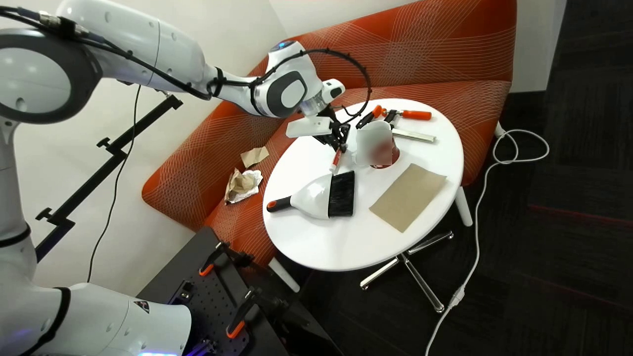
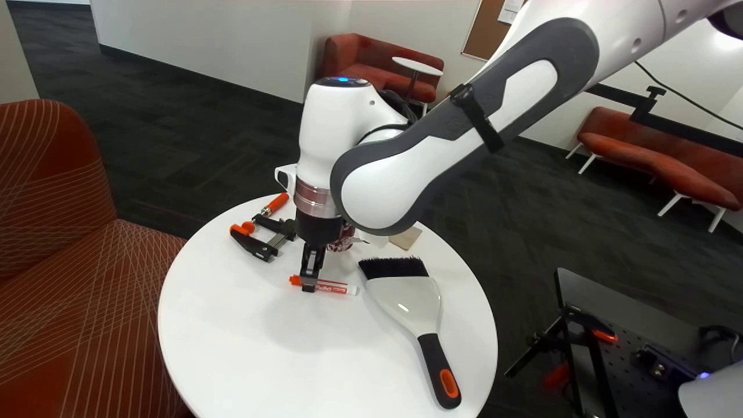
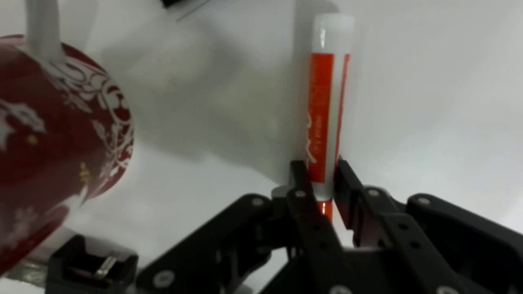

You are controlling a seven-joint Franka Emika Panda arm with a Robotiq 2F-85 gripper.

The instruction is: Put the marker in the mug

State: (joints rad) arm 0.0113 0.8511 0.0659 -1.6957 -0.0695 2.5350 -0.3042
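The marker (image 3: 325, 102) is white and red with a red cap. My gripper (image 3: 320, 169) is shut on it near its cap end, one black finger against each side. The gripper (image 2: 309, 284) holds the marker (image 2: 338, 287) lengthwise at or just over the tabletop; I cannot tell if it touches. The mug (image 3: 53, 143), dark red with white patterns, stands left of the marker in the wrist view. In an exterior view the mug (image 1: 381, 148) is partly blurred, beside the gripper (image 1: 341, 147) and marker (image 1: 336, 160). The mug (image 2: 341, 240) is mostly hidden behind the arm in an exterior view.
A white dustpan with a black brush (image 1: 341, 195) lies near the marker's white end on the round white table (image 1: 316, 252). A tan sheet (image 1: 408, 197) lies beyond the mug. Orange-handled clamps (image 1: 415, 115) lie behind the mug. An orange bench (image 1: 440, 99) borders the table.
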